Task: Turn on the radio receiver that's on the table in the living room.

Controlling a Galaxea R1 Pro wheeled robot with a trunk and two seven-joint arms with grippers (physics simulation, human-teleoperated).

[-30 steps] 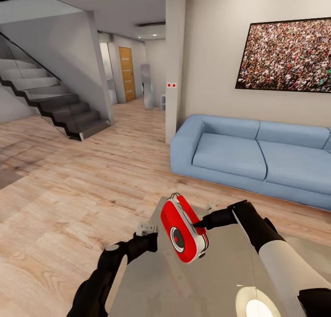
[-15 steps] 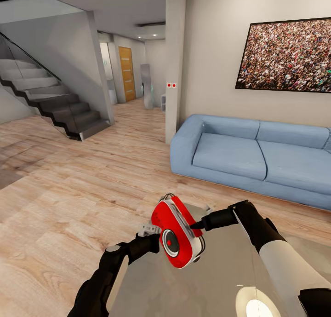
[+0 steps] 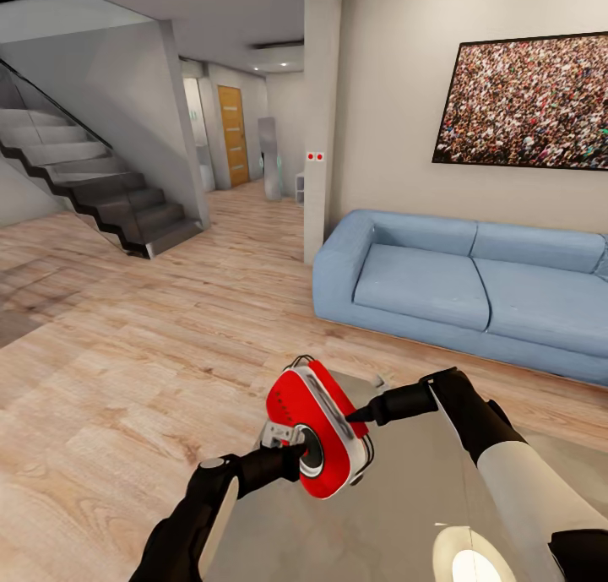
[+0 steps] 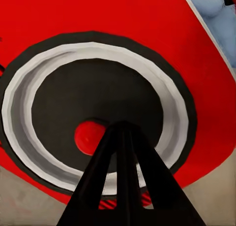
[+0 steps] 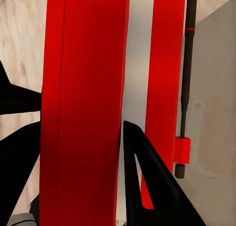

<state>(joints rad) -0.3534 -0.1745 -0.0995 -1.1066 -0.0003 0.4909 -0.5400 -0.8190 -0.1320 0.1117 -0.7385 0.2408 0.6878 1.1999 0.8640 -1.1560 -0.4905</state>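
Two grippers met at the radio (image 3: 317, 430), which was lifted and tilted above the far left corner of the table (image 3: 405, 497), not resting on it. The left gripper (image 3: 291, 447) was the nearer one to the dial (image 3: 311, 448): in the head view its tip was at the dial, and in the left wrist view its fingers (image 4: 123, 181) lay together in one dark wedge whose point reached the small red button (image 4: 88, 137) in the middle of the dark disc. I judged that these fingers were closed and held nothing, and were used only as a pointer.

The right gripper (image 3: 359, 413) came from the other side and held the radio by its edge. In the right wrist view one finger (image 5: 142, 181) lay on the white side band (image 5: 136, 63), between the two red halves, and the other dark finger was at the opposite side, so the jaws were closed on the body.

For the coming press, the face looked toward the left arm and the long axis was leaning, top away from the robot. The push probably should go straight into the face, against the right hold. Farther off were the wooden floor (image 3: 127, 329) and the blue sofa (image 3: 473, 286).
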